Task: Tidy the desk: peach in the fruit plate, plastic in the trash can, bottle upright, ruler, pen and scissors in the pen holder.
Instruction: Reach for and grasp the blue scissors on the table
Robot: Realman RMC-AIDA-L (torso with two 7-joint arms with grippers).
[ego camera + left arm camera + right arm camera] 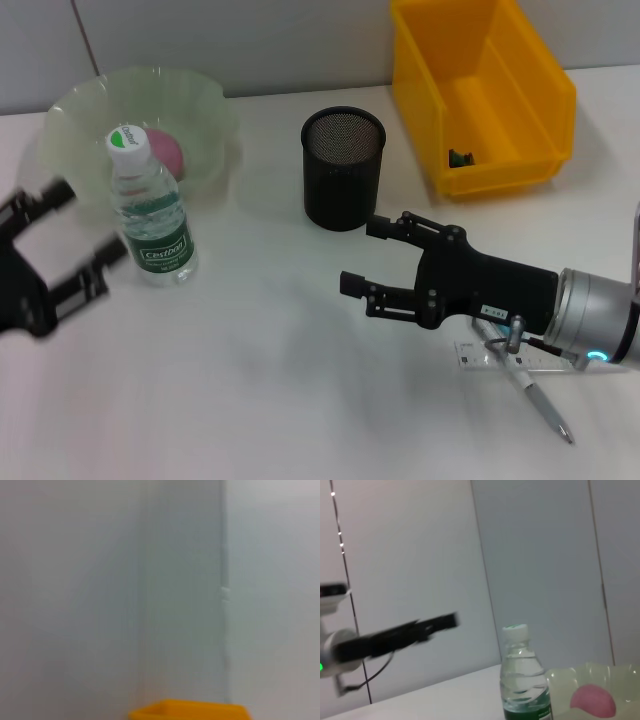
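Observation:
The bottle [150,215] stands upright on the desk [260,380], just in front of the fruit plate [210,105], which holds the peach [165,152]. My left gripper [85,230] hovers open just left of the bottle, blurred and holding nothing. My right gripper [362,256] is open and empty in front of the pen holder [343,168]. The ruler [478,355] and pen [542,402] lie under the right forearm. A small dark item [462,157] lies in the trash can [480,90]. The scissors are out of view. The right wrist view shows the bottle [522,680], the peach [592,701] and the plate [615,677].
A wall runs behind the desk. The left wrist view shows only that wall and the trash can's rim [187,710]. In the right wrist view the left arm [395,635] reaches in, blurred, beside the bottle.

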